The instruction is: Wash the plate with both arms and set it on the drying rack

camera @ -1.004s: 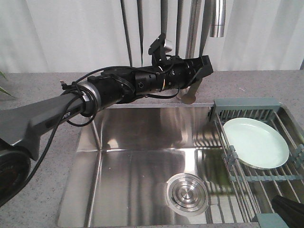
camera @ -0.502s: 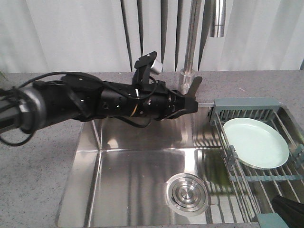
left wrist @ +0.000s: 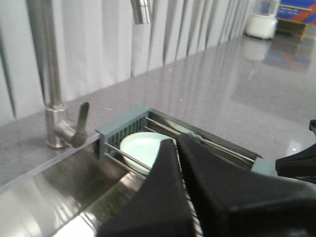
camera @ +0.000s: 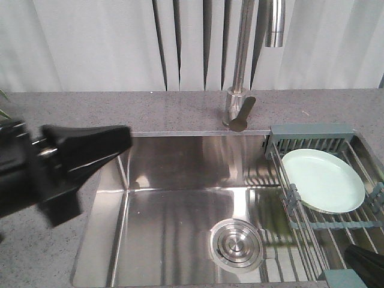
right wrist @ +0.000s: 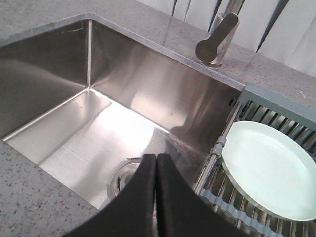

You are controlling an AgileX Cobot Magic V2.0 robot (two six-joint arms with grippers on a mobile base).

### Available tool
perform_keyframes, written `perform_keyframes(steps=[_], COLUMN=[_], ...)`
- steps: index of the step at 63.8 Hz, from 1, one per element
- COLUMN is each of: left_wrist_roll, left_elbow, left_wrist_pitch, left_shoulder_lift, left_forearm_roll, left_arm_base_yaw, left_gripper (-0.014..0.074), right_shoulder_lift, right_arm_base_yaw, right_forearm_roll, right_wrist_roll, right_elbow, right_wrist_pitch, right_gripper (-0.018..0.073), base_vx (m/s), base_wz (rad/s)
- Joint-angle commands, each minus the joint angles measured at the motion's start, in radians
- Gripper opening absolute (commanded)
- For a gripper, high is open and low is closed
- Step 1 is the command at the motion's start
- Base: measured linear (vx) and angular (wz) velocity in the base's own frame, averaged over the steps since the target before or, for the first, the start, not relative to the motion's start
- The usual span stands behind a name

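The pale mint-green plate (camera: pixel 323 180) lies face up on the drying rack (camera: pixel 309 133), which spans the right end of the sink. The right wrist view shows the plate (right wrist: pixel 269 170) on the rack's wires (right wrist: pixel 276 106). In the left wrist view the plate (left wrist: pixel 140 148) lies partly behind the fingers. My left gripper (camera: pixel 123 139) hovers over the sink's left edge, far from the plate, shut and holding nothing; its tips (left wrist: pixel 175 139) meet. My right gripper (right wrist: pixel 156 156) is shut and holding nothing, above the sink's front edge. Only a black corner of the right gripper (camera: pixel 366 264) shows at the bottom right.
A steel sink basin (camera: pixel 174 222) with a round drain (camera: pixel 236 244) fills the middle. The tall faucet (camera: pixel 243 48) and its lever handle (camera: pixel 240 117) stand on the grey counter (camera: pixel 150 108) behind the sink. A white curtain hangs at the back.
My left arm has pulled away from the faucet handle, swinging left and toward the camera to the sink's left edge. The plate and the right gripper have not moved.
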Motion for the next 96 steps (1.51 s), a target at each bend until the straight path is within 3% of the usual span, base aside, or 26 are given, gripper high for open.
perform_keyframes(steps=[1, 9, 21, 84, 90, 93, 96], left_wrist_roll=[-0.022, -0.022, -0.022, -0.021, -0.006, 0.064, 0.192], left_elbow=[0.107, 0.273, 0.402, 0.425, 0.460, 0.482, 0.507], left_wrist_pitch=[0.143, 0.285, 0.341, 0.285, 0.285, 0.298, 0.310], left_shoulder_lift=[-0.181, -0.424, -0.622, -0.619, -0.619, -0.619, -0.619], left_forearm_roll=[-0.022, -0.098, -0.148, -0.150, -0.268, -0.363, -0.493], left_arm_base_yaw=[0.002, 0.002, 0.002, 0.002, 0.002, 0.002, 0.002], left_gripper=[-0.0007, -0.0007, -0.0007, -0.0006, -0.0006, -0.0006, -0.0006], right_shoulder_lift=[0.009, 0.009, 0.009, 0.009, 0.009, 0.009, 0.009], right_arm_base_yaw=[-0.004, -0.004, -0.004, -0.004, -0.004, -0.004, -0.004], right_forearm_roll=[0.054, 0.053, 0.053, 0.053, 0.053, 0.053, 0.053], right_wrist_roll=[0.063, 0.106, 0.106, 0.105, 0.105, 0.105, 0.105], right_elbow=[-0.026, -0.026, -0.026, -0.026, -0.026, -0.026, -0.026], right_wrist_pitch=[-0.088, -0.142, -0.136, -0.126, -0.125, -0.125, -0.125], right_gripper=[-0.0004, -0.0004, -0.0004, -0.0004, -0.0004, -0.0004, -0.0004], base_vx=[0.00, 0.00, 0.00, 0.00, 0.00, 0.00, 0.00], base_wz=[0.00, 0.00, 0.00, 0.00, 0.00, 0.00, 0.00])
